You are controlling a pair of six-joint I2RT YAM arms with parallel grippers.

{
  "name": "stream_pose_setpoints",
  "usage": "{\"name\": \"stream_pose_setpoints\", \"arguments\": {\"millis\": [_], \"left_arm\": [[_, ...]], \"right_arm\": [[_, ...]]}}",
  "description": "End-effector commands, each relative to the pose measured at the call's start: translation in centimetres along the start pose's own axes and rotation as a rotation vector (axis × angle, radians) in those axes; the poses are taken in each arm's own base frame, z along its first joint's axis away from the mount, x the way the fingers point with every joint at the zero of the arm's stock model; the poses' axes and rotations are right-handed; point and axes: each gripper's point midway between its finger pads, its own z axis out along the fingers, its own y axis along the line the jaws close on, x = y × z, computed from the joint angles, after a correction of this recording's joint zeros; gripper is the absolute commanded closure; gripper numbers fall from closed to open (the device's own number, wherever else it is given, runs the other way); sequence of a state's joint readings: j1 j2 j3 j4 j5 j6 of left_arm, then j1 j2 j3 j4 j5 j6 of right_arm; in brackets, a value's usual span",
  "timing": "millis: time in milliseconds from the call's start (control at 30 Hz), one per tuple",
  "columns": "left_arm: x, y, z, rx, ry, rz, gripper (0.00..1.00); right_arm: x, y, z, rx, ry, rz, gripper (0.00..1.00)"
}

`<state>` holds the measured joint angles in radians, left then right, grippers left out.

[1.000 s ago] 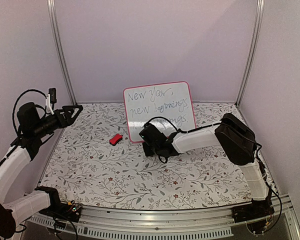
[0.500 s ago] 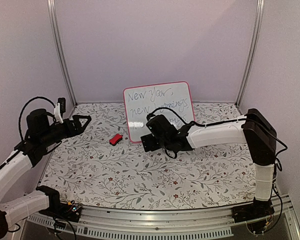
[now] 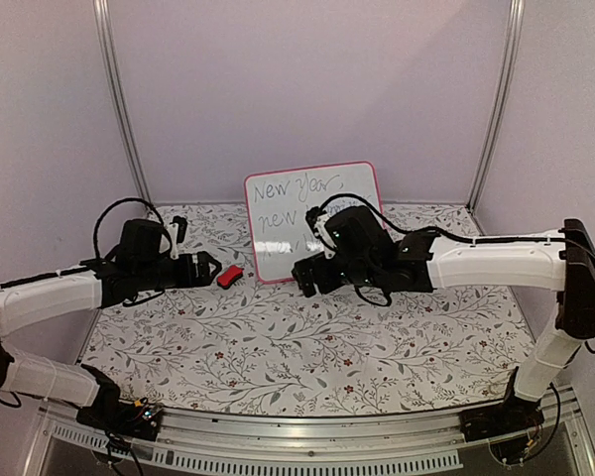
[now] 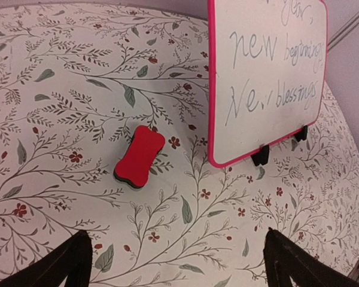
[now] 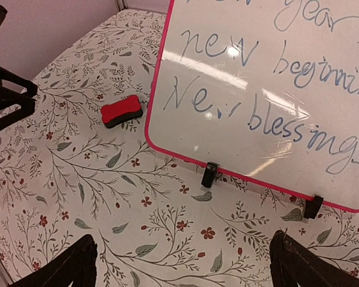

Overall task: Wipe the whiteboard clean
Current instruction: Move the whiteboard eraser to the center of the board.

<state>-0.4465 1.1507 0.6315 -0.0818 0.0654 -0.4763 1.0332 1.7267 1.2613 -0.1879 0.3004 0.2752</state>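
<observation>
The whiteboard (image 3: 302, 196) stands upright on black clip feet at the back middle, pink-rimmed, with dark handwriting across it (image 4: 263, 78) (image 5: 257, 78). A small red eraser (image 3: 230, 276) lies flat on the floral cover just left of the board (image 4: 139, 156) (image 5: 121, 112). My left gripper (image 3: 208, 266) is open and empty, its tips a short way left of the eraser (image 4: 179, 263). My right gripper (image 3: 305, 279) is open and empty, in front of the board's lower left part and partly hiding it (image 5: 182, 263). Neither gripper touches anything.
The floral table cover (image 3: 278, 347) runs to purple walls, with metal posts (image 3: 119, 99) (image 3: 498, 99) at the back corners. A metal rail (image 3: 307, 436) lines the near edge. The left gripper's fingers (image 5: 12, 92) show at the right wrist view's upper left.
The left arm swung in and down toward the eraser. The right gripper opened wide and its arm stretched out in front of the board.
</observation>
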Motion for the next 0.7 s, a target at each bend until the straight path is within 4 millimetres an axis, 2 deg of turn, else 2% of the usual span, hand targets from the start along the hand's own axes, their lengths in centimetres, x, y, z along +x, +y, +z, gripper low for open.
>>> {"name": "stream_pose_setpoints", "arguments": {"millis": [0, 233, 400, 433, 533, 667], "left_arm": [[-0.1, 0.5, 2.2, -0.04, -0.025, 0.032, 0.0], [0.5, 0.5, 6.3, -0.023, 0.0, 0.07, 0.0], [0.5, 1.5, 8.7, -0.076, 0.047, 0.113, 0.0], [0.5, 2.0, 9.2, -0.101, 0.052, 0.116, 0.01], [0.6, 2.3, 10.5, -0.117, 0.074, 0.147, 0.12], [1.5, 3.2, 12.2, -0.133, 0.134, 0.165, 0.14]], "right_arm": [[-0.4, -0.4, -2.7, -0.011, -0.006, -0.025, 0.01], [0.3, -1.2, -4.4, -0.012, -0.011, 0.001, 0.01], [0.6, -1.6, -5.3, -0.012, -0.014, 0.019, 0.01], [0.6, -1.7, -5.4, -0.011, -0.016, 0.022, 0.01], [0.6, -2.0, -5.9, -0.004, -0.023, 0.028, 0.01], [0.6, -2.2, -6.2, 0.001, -0.025, 0.03, 0.01]]}}
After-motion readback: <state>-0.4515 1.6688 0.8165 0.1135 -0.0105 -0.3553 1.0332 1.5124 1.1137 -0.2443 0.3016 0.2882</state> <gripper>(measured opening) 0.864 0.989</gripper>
